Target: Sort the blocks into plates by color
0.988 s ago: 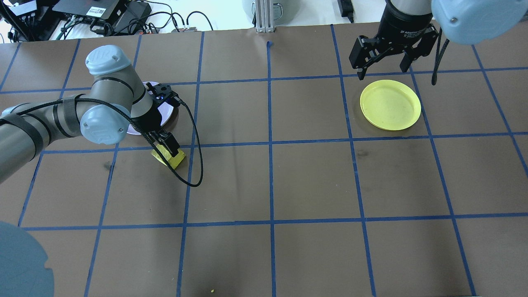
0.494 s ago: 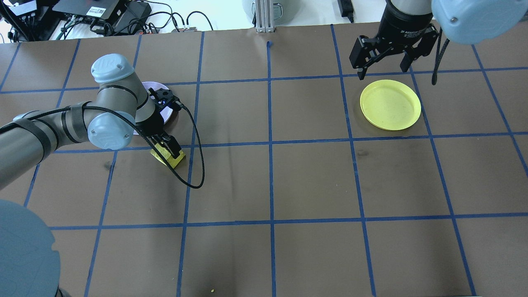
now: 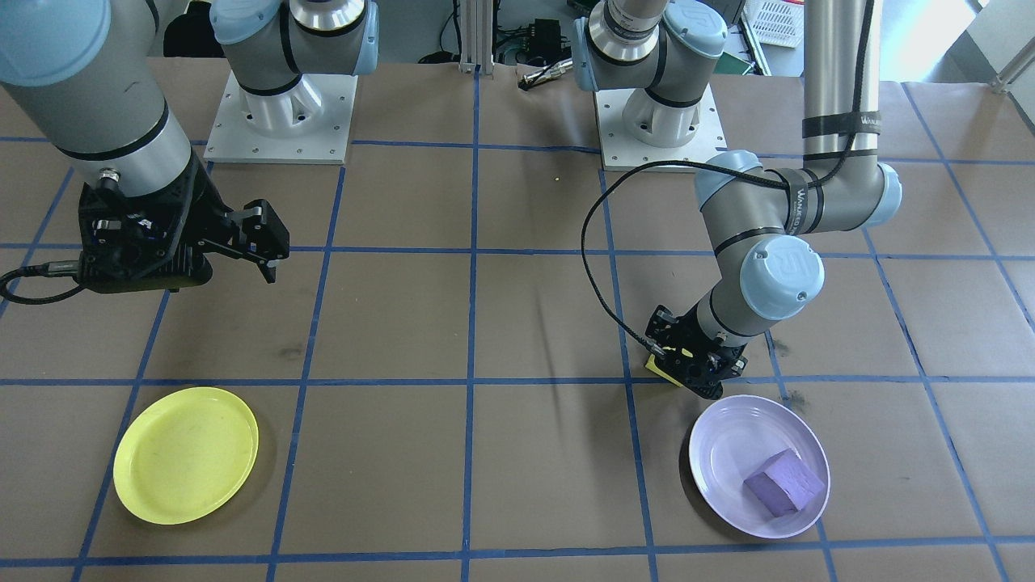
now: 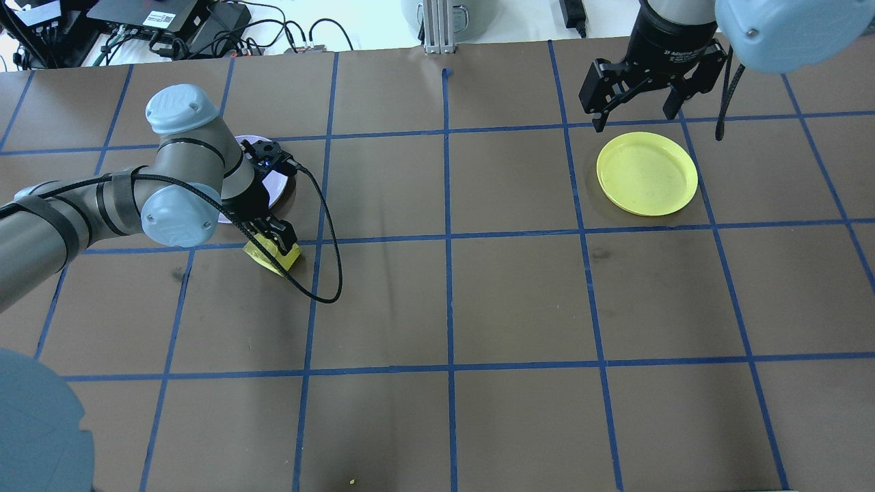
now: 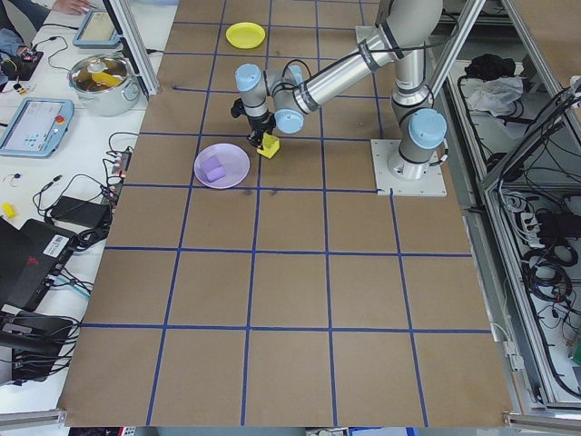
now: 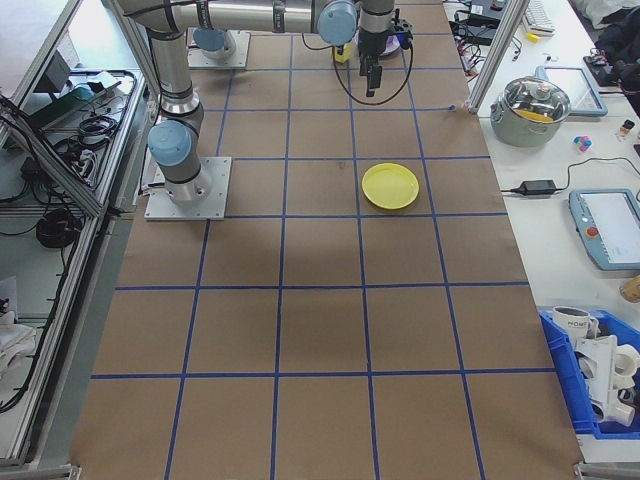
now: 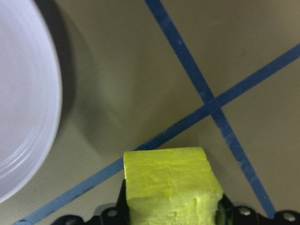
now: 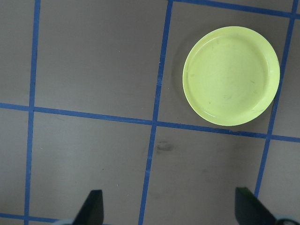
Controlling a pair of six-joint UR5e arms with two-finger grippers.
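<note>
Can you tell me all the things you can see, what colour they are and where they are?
Yellow block: one, yellow, in the left gripper beside the purple plate.
Purple block: one, pale purple, on the purple plate.
Purple plate: one, lavender, on the robot's left.
Yellow plate: one, yellow, empty, on the robot's right.
Table: one, brown with blue tape lines.
Pot: one, silver with lid, on a side bench.
Left gripper: black, shut on the yellow block.
Right gripper: black, open, near the yellow plate.

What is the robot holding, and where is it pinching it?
The left end effector holds the yellow block, pinched by two opposite sides. The right end effector is open and holds nothing.
</note>
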